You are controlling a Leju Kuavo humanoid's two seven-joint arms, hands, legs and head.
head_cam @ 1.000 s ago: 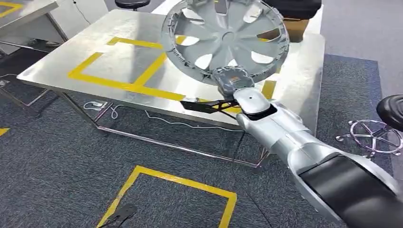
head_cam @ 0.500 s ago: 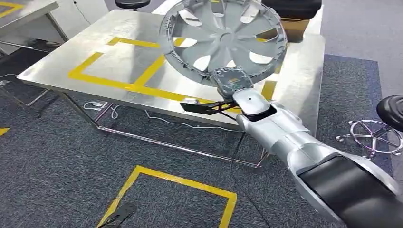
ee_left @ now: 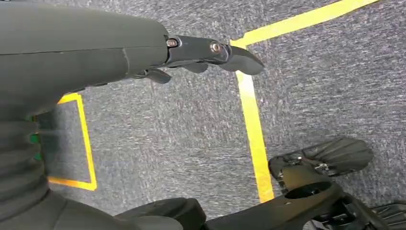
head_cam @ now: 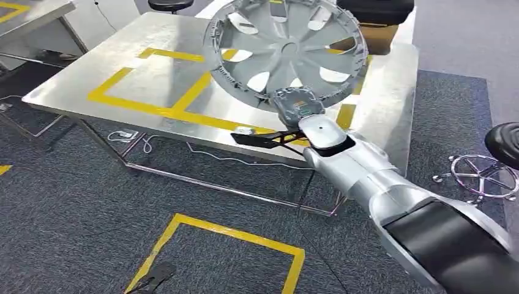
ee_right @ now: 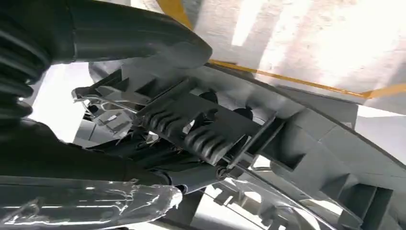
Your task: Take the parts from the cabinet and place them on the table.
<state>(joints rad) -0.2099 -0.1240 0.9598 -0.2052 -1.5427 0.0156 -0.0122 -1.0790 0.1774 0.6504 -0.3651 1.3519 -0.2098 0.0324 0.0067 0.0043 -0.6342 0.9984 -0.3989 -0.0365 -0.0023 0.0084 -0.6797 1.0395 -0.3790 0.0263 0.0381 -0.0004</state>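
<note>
Nearest to us, our left hand [ee_left: 210, 52] hangs over the grey carpet [ee_left: 311, 81] with its yellow floor tape [ee_left: 253, 129]; its dark fingers lie loosely curled with nothing in them, though we cannot tell how tightly. Further out, our right hand [head_cam: 298, 104] grips the near rim of the wheel cover [head_cam: 287, 49], fingers wrapped around the edge, and holds it tilted above the steel table [head_cam: 85, 79], over the yellow tape marks [head_cam: 153, 109] on its top. The cover is not yet lying on the table. We judge the main risk to be the grip itself: we hold a wide, light disc by one edge only, so it could pivot or slip out and drop hard, or slide toward the table's near edge if we let go while it is tilted. The head view gives us the whole cover and its place over the table; the right wrist view shows the ribbed clips [ee_right: 206, 129] on the cover's back where our fingers clamp, which the head view hides.
</note>
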